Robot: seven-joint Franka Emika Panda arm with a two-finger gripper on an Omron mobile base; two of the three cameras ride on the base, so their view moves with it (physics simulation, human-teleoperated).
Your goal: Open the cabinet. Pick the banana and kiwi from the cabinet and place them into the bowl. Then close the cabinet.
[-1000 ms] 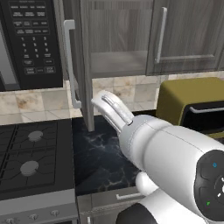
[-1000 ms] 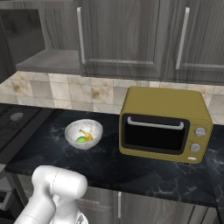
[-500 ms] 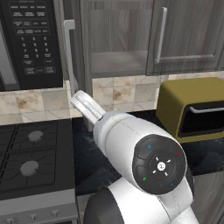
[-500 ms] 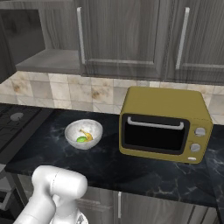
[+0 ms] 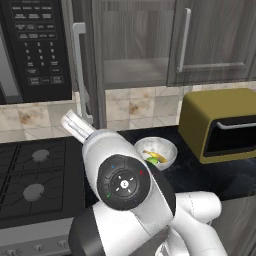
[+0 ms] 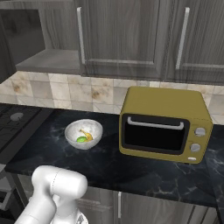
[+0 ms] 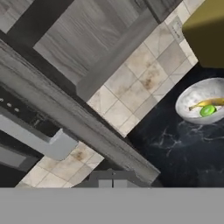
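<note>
Cabinet stands open in the left base view: its left door is swung out edge-on toward the camera, with the vertical silver bar handle on its left face, and the grey shelf lies bare inside. Below it on the black marble counter sits the bowl, holding the banana and the kiwi, which touch each other. The white arm covers the bowl's left side and rises toward the open door; the gripper is hidden behind the arm, so its state cannot be told. A black microwave hangs left of the door, a stove lies under it, and an olive toaster oven stands right of the bowl.

Right base view: the bowl sits on the counter between the stove and the toaster oven, apart from both. The banana lies with its long axis slanting from upper left to lower right; the kiwi rests against its lower left. Above, the open compartment shows its shelf, and two closed doors continue to the right.

Hand view, rolled: the bowl appears at the right edge with the banana above the green kiwi. The door edge runs diagonally across the frame, with the handle just beside it at lower left.
</note>
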